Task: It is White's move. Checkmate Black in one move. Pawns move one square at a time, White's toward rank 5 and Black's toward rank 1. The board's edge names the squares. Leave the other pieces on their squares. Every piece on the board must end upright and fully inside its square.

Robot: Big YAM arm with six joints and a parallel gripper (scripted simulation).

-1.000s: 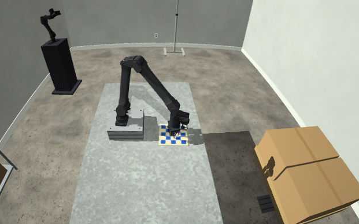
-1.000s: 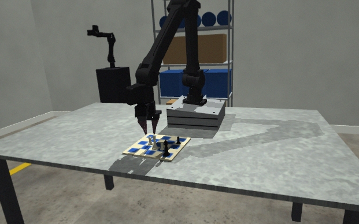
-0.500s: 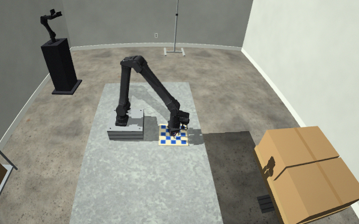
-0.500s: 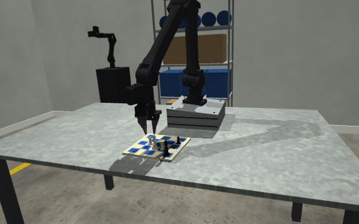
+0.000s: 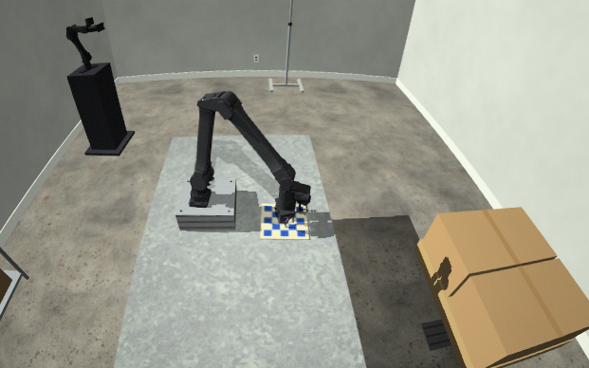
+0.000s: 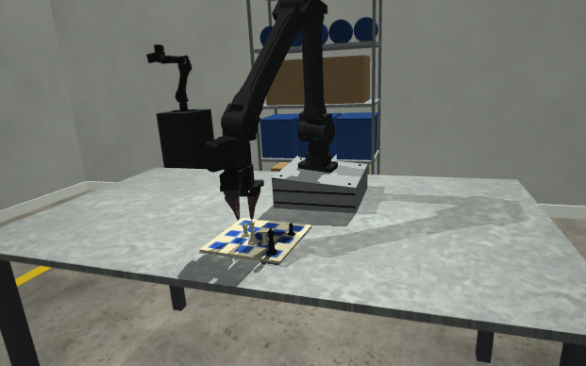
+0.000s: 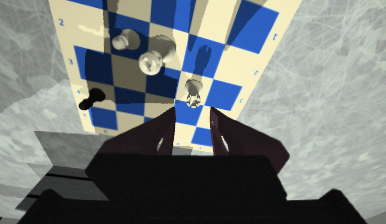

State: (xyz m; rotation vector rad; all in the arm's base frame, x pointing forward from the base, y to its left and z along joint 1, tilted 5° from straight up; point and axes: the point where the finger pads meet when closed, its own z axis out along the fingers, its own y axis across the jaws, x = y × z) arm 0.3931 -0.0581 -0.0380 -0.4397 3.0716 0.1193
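A small blue-and-cream chessboard point(image 6: 258, 238) lies on the grey table in front of the arm's base; it also shows in the wrist view point(image 7: 164, 65). My gripper point(image 6: 243, 214) hangs above the board's near-base edge, fingers partly apart with nothing between them. In the wrist view the fingertips stand just short of a small white piece point(image 7: 193, 93), above it. Farther on stand a larger white piece point(image 7: 155, 57) and a white pawn point(image 7: 123, 40). A black pawn point(image 7: 90, 99) stands at the left edge. A tall black piece point(image 6: 271, 242) stands at the board's far side.
The arm's grey base block point(image 6: 319, 186) stands just behind the board. A cardboard box point(image 5: 504, 285) sits on the floor to the right of the table. A black pedestal with a second arm point(image 5: 97, 106) stands in the far corner.
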